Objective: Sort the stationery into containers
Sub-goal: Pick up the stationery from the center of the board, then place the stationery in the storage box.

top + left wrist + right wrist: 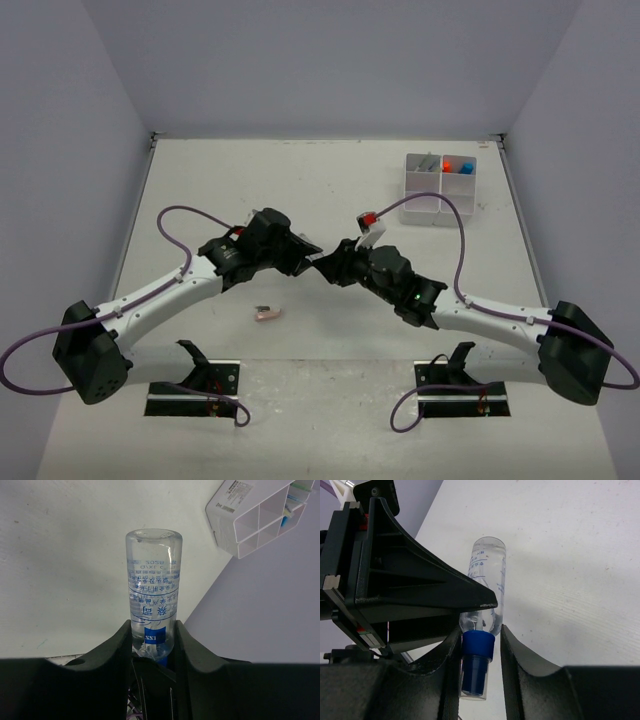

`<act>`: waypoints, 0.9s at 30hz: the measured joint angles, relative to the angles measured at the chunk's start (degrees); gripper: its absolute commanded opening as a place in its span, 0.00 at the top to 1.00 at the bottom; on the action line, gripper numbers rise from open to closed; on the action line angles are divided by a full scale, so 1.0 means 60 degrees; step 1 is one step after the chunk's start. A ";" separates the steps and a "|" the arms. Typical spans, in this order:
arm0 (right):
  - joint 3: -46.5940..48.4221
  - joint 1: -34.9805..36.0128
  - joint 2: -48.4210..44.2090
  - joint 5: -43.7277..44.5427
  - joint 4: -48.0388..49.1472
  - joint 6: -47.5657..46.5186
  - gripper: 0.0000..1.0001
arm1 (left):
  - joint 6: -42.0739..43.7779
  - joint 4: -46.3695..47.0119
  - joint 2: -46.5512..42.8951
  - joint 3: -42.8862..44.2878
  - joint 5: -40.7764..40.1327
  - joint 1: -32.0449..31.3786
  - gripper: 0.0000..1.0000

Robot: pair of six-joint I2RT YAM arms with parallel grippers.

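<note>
Clear-bodied, the bottle point(152, 590) is pinched by our left gripper point(152, 630) and, at its blue cap point(475, 672), our right gripper point(479, 640), likely for handover.

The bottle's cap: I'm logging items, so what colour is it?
The cap is blue, clearest in the right wrist view.

Twin arms in white and black: the left arm point(160, 290) and right arm point(490, 315) pair white link shells with bulky black joint housings and black bases at 8 and 4 o'clock. Purple cables point(185, 208) loop alongside. The left gripper point(152, 625) and right gripper point(480, 630) are matte black.
</note>
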 measured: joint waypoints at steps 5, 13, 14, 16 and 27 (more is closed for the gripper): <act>0.0048 0.0044 -0.0016 0.0134 -0.0146 0.0032 1.00 | 0.0000 0.0019 0.0000 -0.0023 -0.0009 0.0000 0.84; 0.0084 -0.0048 -0.0889 0.0763 -0.1454 0.0154 1.00 | 0.0156 0.0468 -0.0156 -0.0219 -0.0139 -0.0059 0.10; 0.0084 -0.0136 -0.1070 0.0862 -0.1681 0.0157 1.00 | 0.0215 0.0569 -0.0196 -0.0296 -0.0159 -0.0053 0.02; 0.0087 -0.0391 -0.1356 0.0938 -0.2030 0.0179 1.00 | 0.0245 0.0667 -0.0217 -0.0396 -0.0243 -0.0050 0.00; 0.1987 -0.4878 -0.1085 -0.0109 -0.6036 -0.0560 1.00 | 0.2203 -0.1333 0.0260 0.1562 -0.2502 0.0404 0.00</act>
